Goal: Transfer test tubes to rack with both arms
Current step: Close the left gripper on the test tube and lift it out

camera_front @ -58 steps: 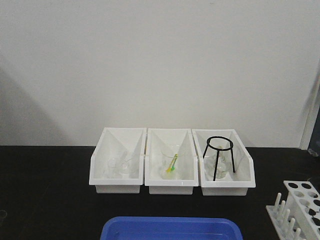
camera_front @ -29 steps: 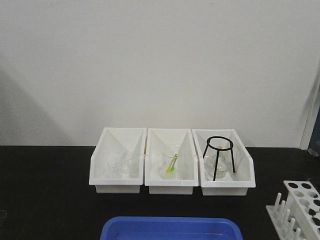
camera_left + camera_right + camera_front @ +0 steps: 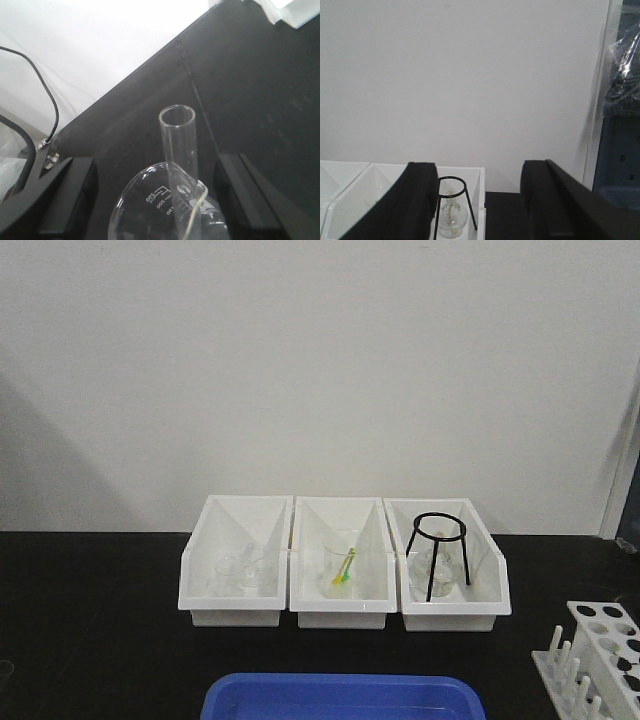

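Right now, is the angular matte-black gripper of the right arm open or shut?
Open: the right gripper has its two black fingers wide apart, nothing held between them.

Counts:
- white bins: 3, namely left bin [image 3: 232,602], middle bin [image 3: 340,604], right bin [image 3: 452,606]
- black tripod stand [image 3: 438,537]: 1
- blue tray [image 3: 340,696]: 1
- rack [image 3: 600,655]: 1, cut off by the frame edge
- test tube [image 3: 181,150]: 1
- beaker [image 3: 150,202] on the left wrist view: 1
- round flask [image 3: 452,214] under the tripod: 1
- yellow-green stick [image 3: 345,568]: 1
- glassware in the left bin: looks like 2, but the clear glass blurs together
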Controlling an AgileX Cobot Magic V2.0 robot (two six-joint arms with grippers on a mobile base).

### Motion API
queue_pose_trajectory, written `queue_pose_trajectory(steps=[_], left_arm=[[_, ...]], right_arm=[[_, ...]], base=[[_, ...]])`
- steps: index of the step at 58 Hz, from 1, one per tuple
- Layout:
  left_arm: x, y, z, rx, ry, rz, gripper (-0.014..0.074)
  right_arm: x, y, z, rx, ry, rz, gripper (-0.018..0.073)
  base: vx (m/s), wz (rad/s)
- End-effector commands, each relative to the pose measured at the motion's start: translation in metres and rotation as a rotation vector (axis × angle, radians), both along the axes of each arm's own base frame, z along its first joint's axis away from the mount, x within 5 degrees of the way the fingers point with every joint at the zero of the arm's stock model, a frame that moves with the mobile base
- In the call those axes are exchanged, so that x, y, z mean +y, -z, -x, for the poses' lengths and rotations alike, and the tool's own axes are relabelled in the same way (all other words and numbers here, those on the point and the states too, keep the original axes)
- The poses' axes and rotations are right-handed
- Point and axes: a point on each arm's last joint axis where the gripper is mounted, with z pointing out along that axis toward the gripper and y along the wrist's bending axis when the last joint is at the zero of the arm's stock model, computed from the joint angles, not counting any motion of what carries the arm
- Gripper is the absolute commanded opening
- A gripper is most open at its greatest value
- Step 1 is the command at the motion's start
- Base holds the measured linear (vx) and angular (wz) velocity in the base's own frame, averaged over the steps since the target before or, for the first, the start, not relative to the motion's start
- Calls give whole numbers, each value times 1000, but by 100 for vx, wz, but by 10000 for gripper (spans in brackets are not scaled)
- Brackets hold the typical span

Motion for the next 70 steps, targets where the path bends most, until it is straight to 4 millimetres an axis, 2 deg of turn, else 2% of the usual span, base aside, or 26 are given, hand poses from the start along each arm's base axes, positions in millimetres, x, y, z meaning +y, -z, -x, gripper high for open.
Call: queue_pose_trajectory(steps=[1, 22, 35, 42, 55, 61, 70], left_arm=[[1, -17, -14, -142, -19, 3, 571], [-1, -8, -41, -173, -35, 20, 571], [0, -3, -44, -177, -41, 18, 541], [0, -3, -44, -180, -41, 16, 442], [0, -6, -44, -216, -44, 8, 106], [0, -8, -44, -230, -46, 6, -17], [0, -8, -44, -231, -46, 5, -22]], right_arm=[[-1, -17, 2, -106, 5, 11, 425], [-1, -15, 2, -84, 5, 11, 425], [-1, -15, 2, -84, 5, 11, 425], [-1, -15, 2, -84, 5, 11, 425], [-1, -15, 2, -84, 5, 11, 425], [-1, -15, 2, -84, 5, 11, 425], [-1, -15, 2, -84, 5, 11, 425]], base=[[0, 0], [0, 0], [0, 0], [0, 0], [0, 0], [0, 0], [0, 0]])
